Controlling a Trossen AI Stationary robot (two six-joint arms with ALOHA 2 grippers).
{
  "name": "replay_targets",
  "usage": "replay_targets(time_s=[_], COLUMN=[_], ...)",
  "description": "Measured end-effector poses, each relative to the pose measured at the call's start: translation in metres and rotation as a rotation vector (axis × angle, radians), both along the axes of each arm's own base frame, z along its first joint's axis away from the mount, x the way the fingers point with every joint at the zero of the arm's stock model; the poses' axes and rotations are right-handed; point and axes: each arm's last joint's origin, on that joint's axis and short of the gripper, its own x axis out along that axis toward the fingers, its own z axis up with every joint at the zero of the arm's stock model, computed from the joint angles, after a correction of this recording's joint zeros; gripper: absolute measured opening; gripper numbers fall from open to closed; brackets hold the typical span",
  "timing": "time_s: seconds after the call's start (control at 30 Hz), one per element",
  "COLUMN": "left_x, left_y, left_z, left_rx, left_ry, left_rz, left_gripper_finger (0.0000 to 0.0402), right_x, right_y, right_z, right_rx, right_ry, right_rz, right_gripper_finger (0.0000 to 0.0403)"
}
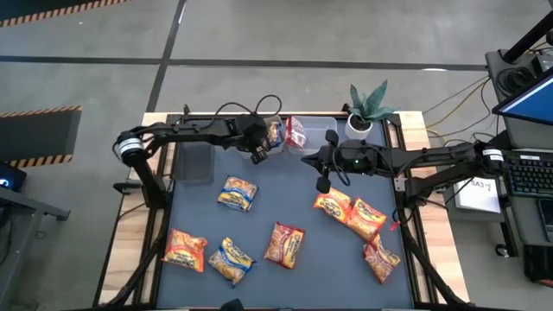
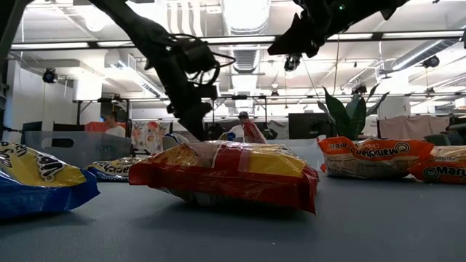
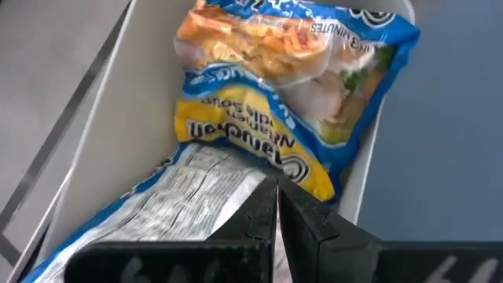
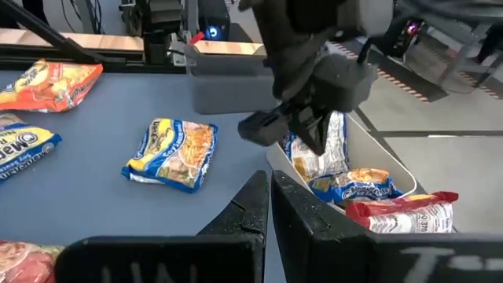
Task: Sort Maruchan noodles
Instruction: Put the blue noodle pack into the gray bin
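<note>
Left gripper (image 4: pixel 314 130), fingers closed and empty near a yellow-and-blue Maruchan packet (image 3: pixel 236 169), seemingly over the clear tub (image 4: pixel 369 149); a snag could spill it; right gripper (image 1: pixel 324 180) closed, empty

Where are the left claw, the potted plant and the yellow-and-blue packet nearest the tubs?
left claw (image 1: pixel 257 156), high view, fingertips.
potted plant (image 1: pixel 370 104), high view, leaves.
yellow-and-blue packet (image 1: pixel 237 193), high view, middle.

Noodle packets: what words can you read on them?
"Maruchan", upside down, on the yellow-and-blue packet.
"Maruchan", upside down, on the orange packet.
"Maru", cut off by the picture's edge, on the packet beside it.
Small print on the white packet back: too blurred to read.
</note>
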Motion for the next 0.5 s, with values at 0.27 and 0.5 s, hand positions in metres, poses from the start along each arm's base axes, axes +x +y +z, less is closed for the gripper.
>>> replay_targets(time_s=[0.27, 0.5], left_x=[0.008, 0.005], left_y=[0.011, 0.013], left_z=[-0.020, -0.030], left_rx=[0.043, 0.010], left_ry=[0.042, 0.077], left_rz=[0.069, 0.149], left_gripper_finger=[0.0000, 0.0000], right_x=[0.000, 0.000], right_y=[0.000, 0.000], right_z=[0.000, 0.000], right_rx=[-0.006, -0.006], right_ry=[0.005, 0.005], right_rz=[0.002, 0.002], right_gripper_finger=[0.0009, 0.0009])
